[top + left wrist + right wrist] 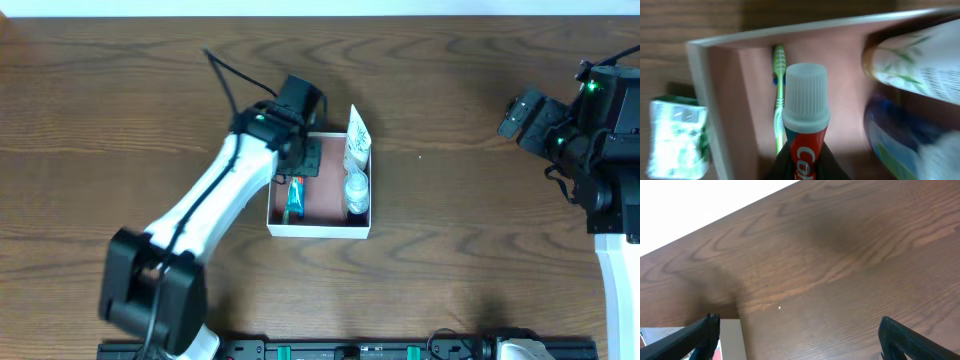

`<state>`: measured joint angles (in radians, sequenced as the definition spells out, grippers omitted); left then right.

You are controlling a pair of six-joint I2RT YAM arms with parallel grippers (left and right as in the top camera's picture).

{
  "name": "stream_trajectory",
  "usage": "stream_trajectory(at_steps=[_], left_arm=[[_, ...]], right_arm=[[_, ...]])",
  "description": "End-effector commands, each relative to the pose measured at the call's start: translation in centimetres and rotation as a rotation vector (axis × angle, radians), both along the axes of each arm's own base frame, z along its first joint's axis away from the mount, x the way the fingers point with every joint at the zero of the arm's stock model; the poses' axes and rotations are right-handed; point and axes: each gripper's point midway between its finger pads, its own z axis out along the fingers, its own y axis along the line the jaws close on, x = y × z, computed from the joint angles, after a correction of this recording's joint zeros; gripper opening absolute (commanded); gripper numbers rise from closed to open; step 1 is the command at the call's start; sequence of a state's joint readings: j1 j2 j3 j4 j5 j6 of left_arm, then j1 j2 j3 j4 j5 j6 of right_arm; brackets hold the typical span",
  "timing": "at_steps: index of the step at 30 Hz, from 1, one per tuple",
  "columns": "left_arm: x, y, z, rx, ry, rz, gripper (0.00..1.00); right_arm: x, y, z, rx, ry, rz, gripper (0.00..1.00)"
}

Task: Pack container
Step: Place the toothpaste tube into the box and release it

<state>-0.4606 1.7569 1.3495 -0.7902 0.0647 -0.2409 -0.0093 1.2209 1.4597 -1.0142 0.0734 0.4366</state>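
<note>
The container (318, 229) is a shallow square box with white walls and a pinkish-brown floor at the table's middle. My left gripper (303, 160) reaches into its left half. In the left wrist view the gripper (805, 152) is shut on a red toothpaste tube with a white cap (805, 100), held low over the container floor (755, 75). A green toothbrush (779, 90) lies along the floor behind the tube. A white cream tube (356, 145) and a small bottle (356, 192) lie along the container's right side. My right gripper (535, 118) is open and empty, far right.
A small green packet (677, 137) lies on the table just outside the container's left wall (700, 100). The right wrist view shows bare wood table (840, 270) between the open fingers (800, 335), and a white corner (730, 340) at lower left.
</note>
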Motion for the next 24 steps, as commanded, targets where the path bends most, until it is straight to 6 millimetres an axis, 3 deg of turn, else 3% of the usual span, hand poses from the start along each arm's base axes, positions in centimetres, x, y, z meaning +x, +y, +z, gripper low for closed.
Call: stream_trajectory(at_steps=[1, 7, 14, 18, 24], left_arm=[[0.1, -0.1, -2.9, 0.039, 0.048, 0.018, 0.12], [-0.3, -0.7, -6.0, 0.068, 0.107, 0.008, 0.17], [-0.3, -1.9, -4.5, 0.033, 0.082, 0.002, 0.36], [-0.3, -2.0, -2.5, 0.013, 0.059, 0.000, 0.41], [-0.4, -1.8, 4.0, -0.053, -0.064, 0.002, 0.42]], right_arm=[[0.0, -0.1, 0.3, -0.001, -0.006, -0.001, 0.99], [0.0, -0.1, 0.3, -0.001, -0.006, -0.001, 0.99], [0.0, -0.1, 0.3, -0.001, -0.006, -0.001, 0.99], [0.0, -0.1, 0.3, -0.001, -0.006, -0.001, 0.99], [0.0, -0.1, 0.3, -0.001, -0.006, -0.001, 0.99]])
